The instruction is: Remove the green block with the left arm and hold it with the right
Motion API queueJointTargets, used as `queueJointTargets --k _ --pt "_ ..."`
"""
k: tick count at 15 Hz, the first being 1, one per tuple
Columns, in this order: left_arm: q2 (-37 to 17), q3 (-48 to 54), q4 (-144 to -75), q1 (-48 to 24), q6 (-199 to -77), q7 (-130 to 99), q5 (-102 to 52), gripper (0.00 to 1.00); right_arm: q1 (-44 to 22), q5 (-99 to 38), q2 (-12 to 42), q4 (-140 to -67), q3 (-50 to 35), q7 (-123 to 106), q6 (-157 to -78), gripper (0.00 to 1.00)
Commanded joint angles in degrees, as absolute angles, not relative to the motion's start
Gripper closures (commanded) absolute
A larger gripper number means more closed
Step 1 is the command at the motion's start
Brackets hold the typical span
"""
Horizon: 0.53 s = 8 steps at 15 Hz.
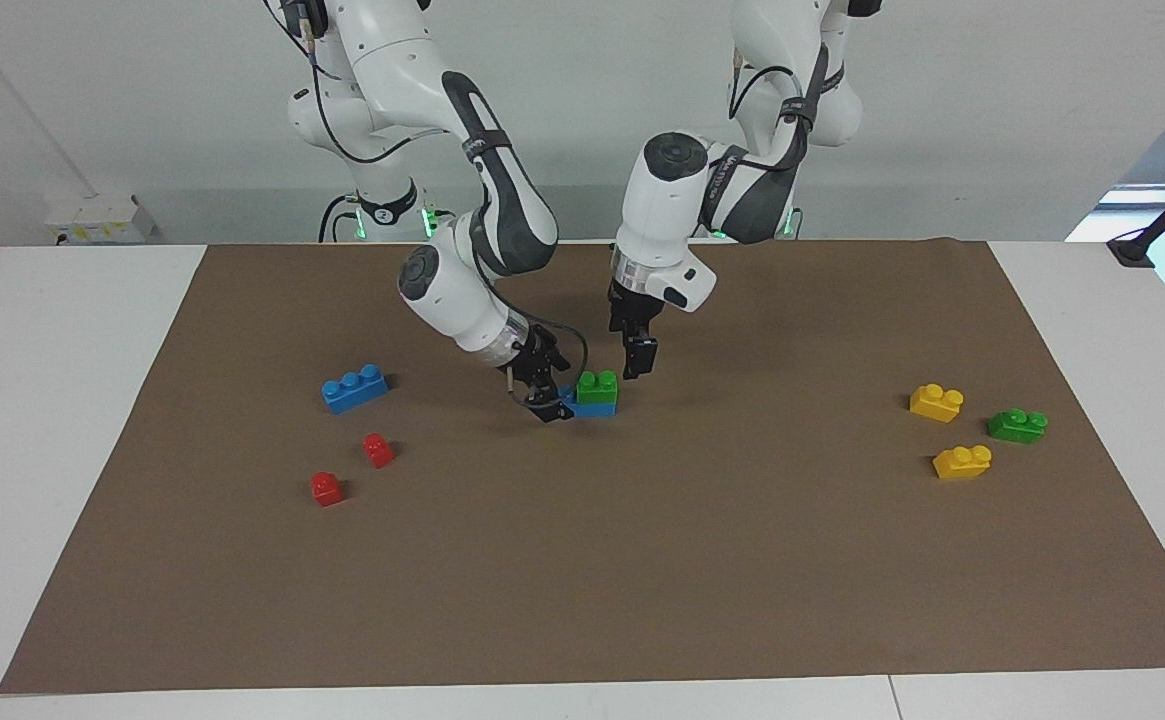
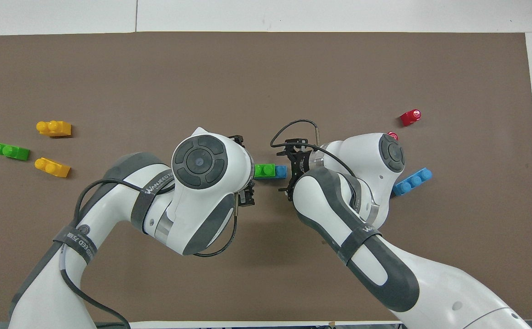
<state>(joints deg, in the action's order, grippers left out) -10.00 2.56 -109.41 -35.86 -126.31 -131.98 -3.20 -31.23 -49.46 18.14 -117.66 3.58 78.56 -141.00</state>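
Note:
The green block (image 1: 597, 388) is a bright two-stud brick stacked on a blue brick (image 1: 594, 408) in the middle of the brown mat; it also shows in the overhead view (image 2: 264, 170) with the blue brick (image 2: 281, 172) beside it. My right gripper (image 1: 549, 402) is low at the mat and open at the end of the blue brick that points toward the right arm's end of the table. My left gripper (image 1: 639, 362) hangs well above the mat, higher than the green block and apart from it. In the overhead view the left wrist hides the left gripper.
A darker green brick (image 1: 1017, 425) and two yellow bricks (image 1: 936, 401) (image 1: 962, 461) lie toward the left arm's end. A blue three-stud brick (image 1: 354, 388) and two red bricks (image 1: 378, 450) (image 1: 326, 488) lie toward the right arm's end.

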Motion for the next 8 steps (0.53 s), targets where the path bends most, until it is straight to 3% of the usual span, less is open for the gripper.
queueJointTargets --k 1,8 --pt "-11.1 1.7 -109.6 -37.9 -128.1 -134.8 -1.4 0.0 -32.0 -52.1 18.9 -117.5 3.7 76.6 -142.9 0.0" --pt "-12.9 1.7 -109.5 -38.8 -129.1 -136.1 -0.6 0.0 -32.0 -52.6 19.3 -117.9 3.8 75.5 -143.8 0.0"
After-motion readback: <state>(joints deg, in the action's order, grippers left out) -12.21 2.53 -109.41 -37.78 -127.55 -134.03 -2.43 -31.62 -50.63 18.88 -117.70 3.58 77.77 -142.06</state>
